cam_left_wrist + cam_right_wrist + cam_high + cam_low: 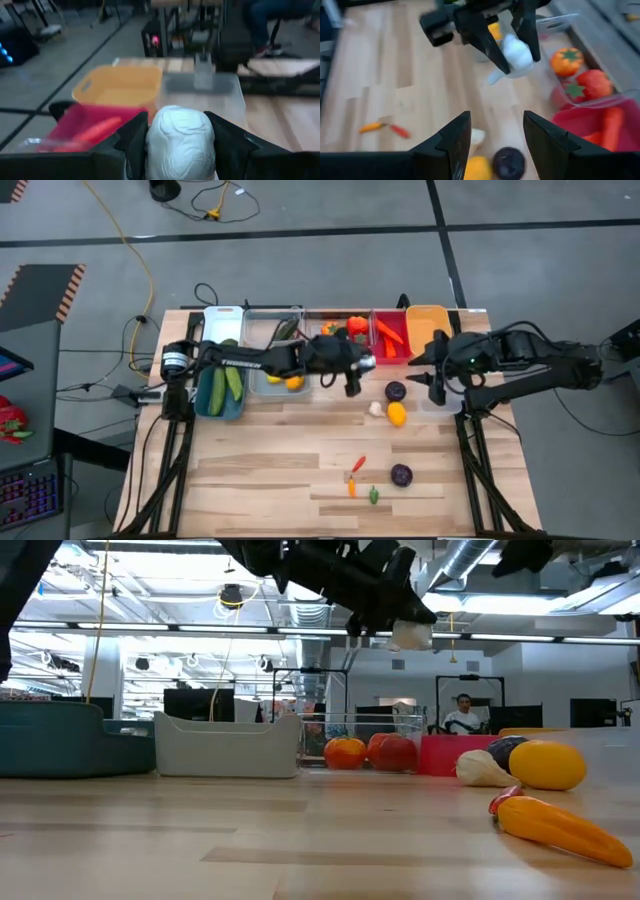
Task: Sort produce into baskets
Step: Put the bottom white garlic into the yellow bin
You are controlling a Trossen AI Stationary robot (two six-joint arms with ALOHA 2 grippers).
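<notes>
My left gripper [358, 368] is shut on a white garlic [180, 140], high above the table's middle, near the clear basket of orange and red peppers [335, 338]. It also shows in the low view [392, 618] and the right wrist view [512, 47]. My right gripper [420, 372] is open and empty [495, 142], hovering right of a purple ball [396, 391], a second garlic [376, 409] and a lemon [397, 414], which lie on the table. A red chilli [359, 464], an orange chilli, a green piece [373, 495] and another purple ball [401, 475] lie nearer the front. My left gripper pinches the garlic's two opposite sides [152, 142] between its two fingers. The fingers slant down toward the table's right. The garlic sits at the finger ends [410, 636], lifted clear of the table, with its pointed end [492, 77] sticking out below.
Along the far edge stand a white basket [224, 315], a teal one with cucumbers [222, 385], a clear one with lemons [277, 365], a red one with carrots [390, 338], an orange one [427, 322] and a clear one [442, 400]. A person sits beyond the table [462, 712].
</notes>
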